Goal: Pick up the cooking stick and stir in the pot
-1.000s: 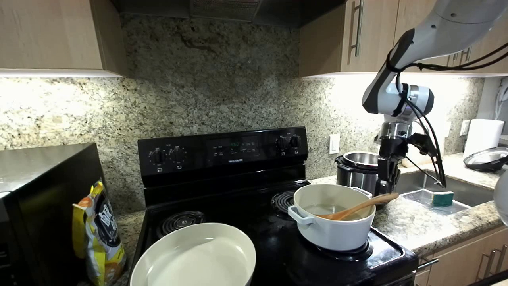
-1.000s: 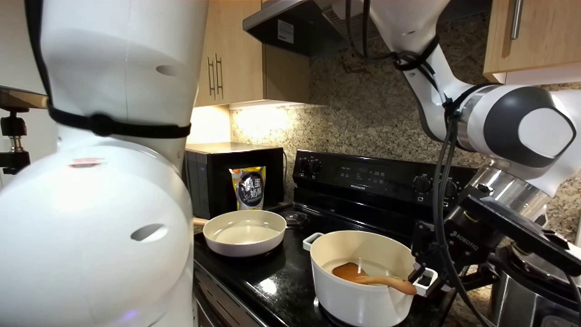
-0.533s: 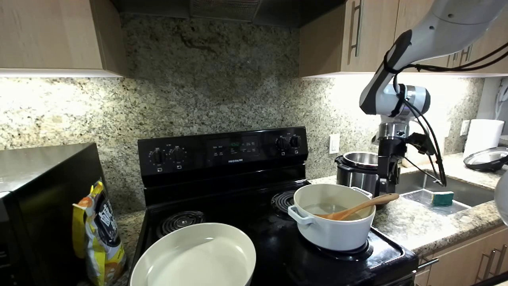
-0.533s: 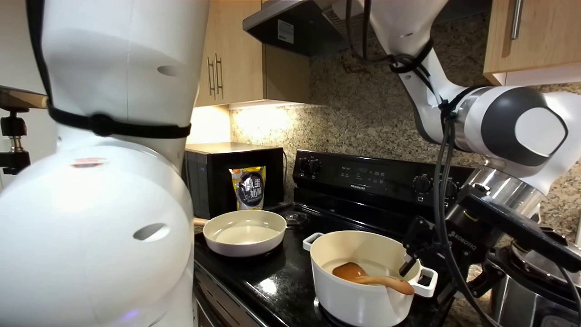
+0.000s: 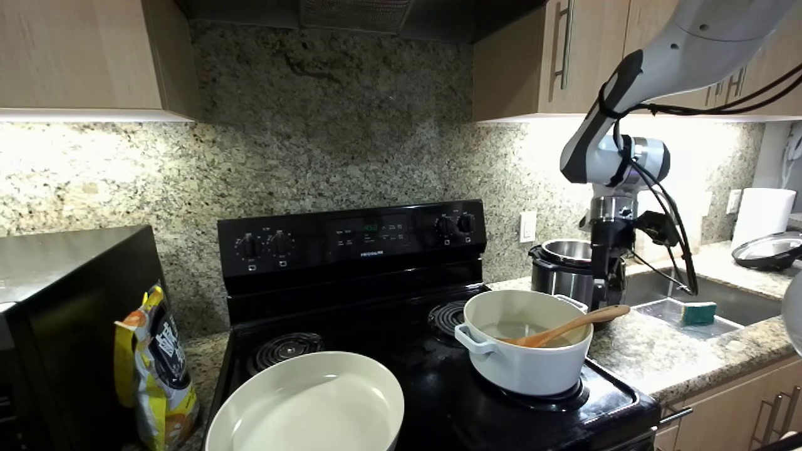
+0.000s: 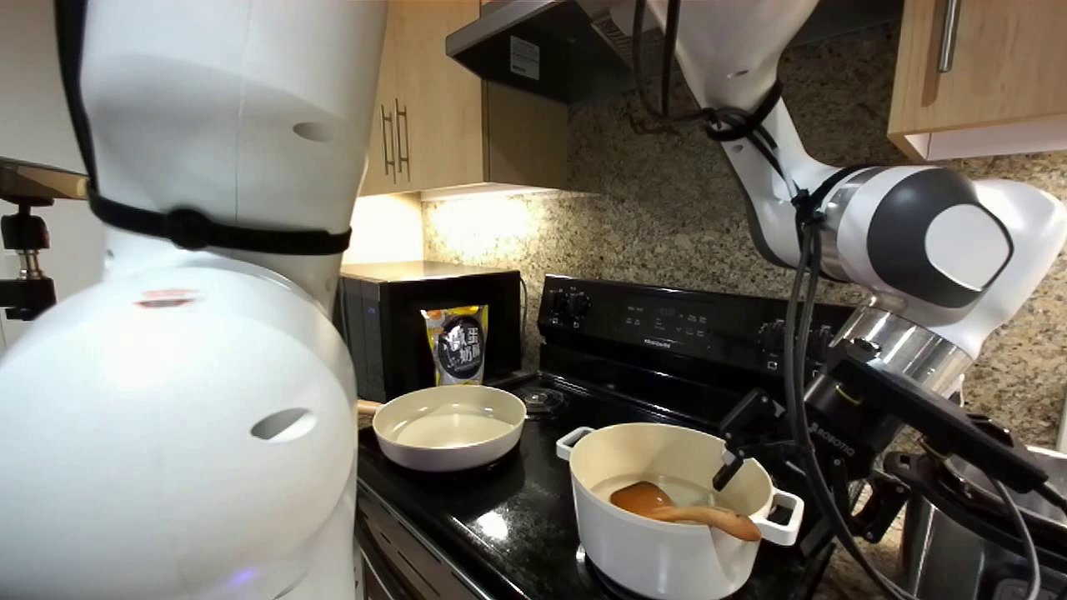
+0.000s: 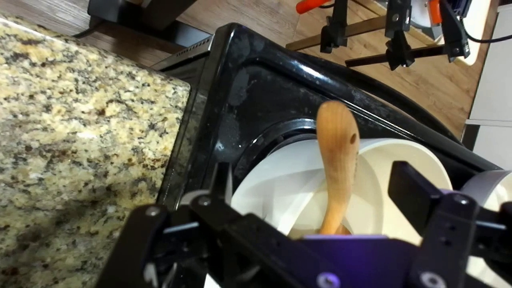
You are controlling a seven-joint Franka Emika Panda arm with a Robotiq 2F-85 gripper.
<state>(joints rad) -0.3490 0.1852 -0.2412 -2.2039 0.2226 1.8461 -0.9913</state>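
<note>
The wooden cooking stick (image 5: 573, 326) leans in the white pot (image 5: 529, 369), its broad end down in the liquid and its handle jutting past the rim. An exterior view shows the handle (image 6: 717, 520) pointing toward my gripper (image 6: 768, 510). One black fingertip (image 6: 727, 473) hangs over the pot's inside; the far one is partly hidden behind the pot's side handle. In the wrist view my gripper (image 7: 312, 174) is spread wide, and the stick's handle (image 7: 338, 148) shows in the gap, apart from both fingers. The stick's lower end is hidden by the gripper body.
A light pan (image 6: 450, 425) sits on the stove left of the pot. Behind my gripper stands a steel cooker (image 5: 564, 275). A granite counter (image 7: 80, 120) borders the stove, with a sink and sponge (image 5: 698, 313) beyond. A snack bag (image 6: 458, 346) stands by the microwave.
The fingers have spread apart. My arm has shifted leftward in both exterior views, bringing one fingertip over the pot. The stick and pot look unmoved.
</note>
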